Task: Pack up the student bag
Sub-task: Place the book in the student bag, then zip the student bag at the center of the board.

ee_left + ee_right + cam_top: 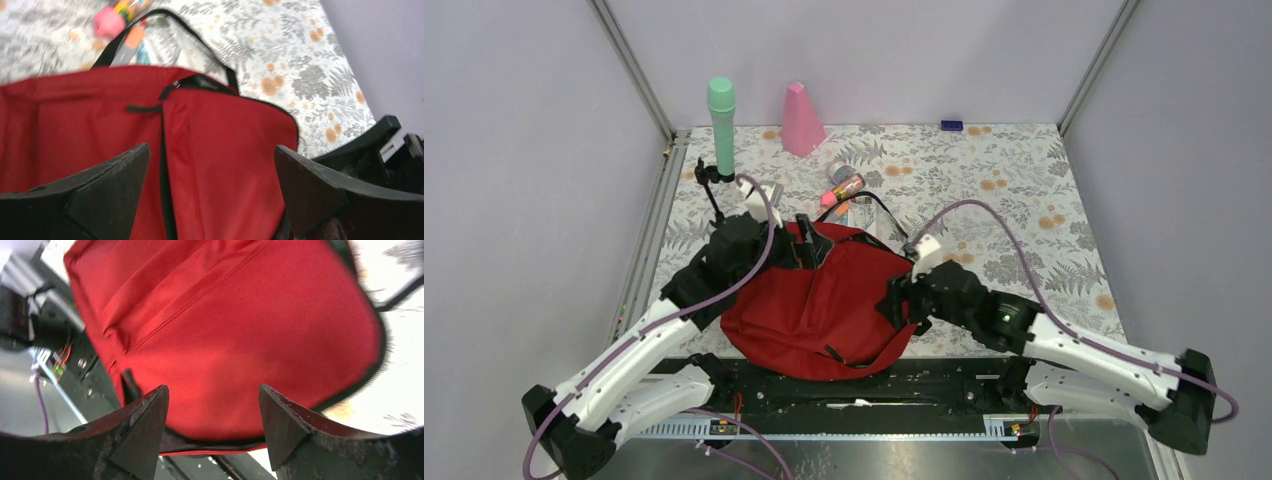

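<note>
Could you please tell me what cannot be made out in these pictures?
Top view: the left arm covers the left edge of the student bag.
Left wrist view: the small items beyond the bag are blurred.
All views: fabric hides the bag's contents.

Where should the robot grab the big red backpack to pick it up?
Probably the thin black strap loop at the student bag's far end, pinched from above. The bag lies flat and floppy, so its wide cloth gives fingers little to close on, while the loop arcs out over the table.
</note>
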### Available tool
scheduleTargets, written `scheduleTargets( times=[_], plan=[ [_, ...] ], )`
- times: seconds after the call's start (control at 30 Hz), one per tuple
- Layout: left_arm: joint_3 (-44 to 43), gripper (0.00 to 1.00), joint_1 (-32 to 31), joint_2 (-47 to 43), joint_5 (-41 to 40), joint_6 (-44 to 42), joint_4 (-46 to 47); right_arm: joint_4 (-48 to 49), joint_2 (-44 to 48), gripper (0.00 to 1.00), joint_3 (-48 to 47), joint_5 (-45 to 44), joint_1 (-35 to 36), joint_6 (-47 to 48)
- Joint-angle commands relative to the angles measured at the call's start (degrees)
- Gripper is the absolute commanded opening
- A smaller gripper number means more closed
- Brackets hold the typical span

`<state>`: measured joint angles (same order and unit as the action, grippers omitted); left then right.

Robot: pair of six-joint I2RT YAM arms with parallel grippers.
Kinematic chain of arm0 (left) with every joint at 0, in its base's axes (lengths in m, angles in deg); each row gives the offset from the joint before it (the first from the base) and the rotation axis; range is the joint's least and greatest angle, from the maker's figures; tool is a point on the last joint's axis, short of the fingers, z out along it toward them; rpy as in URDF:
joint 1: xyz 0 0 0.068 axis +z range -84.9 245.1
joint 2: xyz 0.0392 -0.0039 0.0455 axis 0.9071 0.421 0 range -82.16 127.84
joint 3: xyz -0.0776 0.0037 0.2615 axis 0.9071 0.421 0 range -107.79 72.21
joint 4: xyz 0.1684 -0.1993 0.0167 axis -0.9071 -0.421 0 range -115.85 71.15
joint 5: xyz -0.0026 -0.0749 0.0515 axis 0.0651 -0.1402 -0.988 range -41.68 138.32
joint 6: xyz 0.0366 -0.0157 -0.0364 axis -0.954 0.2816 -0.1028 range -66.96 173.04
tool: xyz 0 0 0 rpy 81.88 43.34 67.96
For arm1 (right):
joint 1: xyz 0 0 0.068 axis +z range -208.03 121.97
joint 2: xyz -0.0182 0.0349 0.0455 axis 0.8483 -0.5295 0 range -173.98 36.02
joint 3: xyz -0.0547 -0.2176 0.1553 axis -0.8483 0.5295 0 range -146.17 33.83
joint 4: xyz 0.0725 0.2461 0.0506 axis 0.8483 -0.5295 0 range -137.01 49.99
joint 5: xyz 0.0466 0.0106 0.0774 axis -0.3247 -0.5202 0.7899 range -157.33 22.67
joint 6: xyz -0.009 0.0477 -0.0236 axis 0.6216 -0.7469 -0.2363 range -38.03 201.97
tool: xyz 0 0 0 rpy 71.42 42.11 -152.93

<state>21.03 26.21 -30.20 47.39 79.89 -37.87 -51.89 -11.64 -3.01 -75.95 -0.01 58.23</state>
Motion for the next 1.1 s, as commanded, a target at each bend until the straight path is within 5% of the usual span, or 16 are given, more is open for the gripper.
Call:
scheduleTargets(
  times=[0.0, 0.23, 0.53, 1.07],
  plan=[
    [7.6, 0.99, 0.3, -6.7, -9.5, 10.9, -0.9, 3.1, -7.1, 0.72, -4.4, 8.3, 5.1, 1.1],
    [14.7, 0.99, 0.1, -11.8, -8.0, 13.7, -4.8, 3.2, -18.9, 0.69, -9.9, 3.5, 15.0, 0.1],
    [15.9, 0.89, -7.0, -8.0, -11.2, 15.1, -6.8, 1.9, -31.3, 0.66, -16.5, 0.6, 20.9, -2.4],
    [14.3, 0.46, -13.9, -1.1, -19.7, 20.0, -10.6, -4.4, -42.1, 0.49, -23.8, -8.6, 24.2, -3.2]
  ],
)
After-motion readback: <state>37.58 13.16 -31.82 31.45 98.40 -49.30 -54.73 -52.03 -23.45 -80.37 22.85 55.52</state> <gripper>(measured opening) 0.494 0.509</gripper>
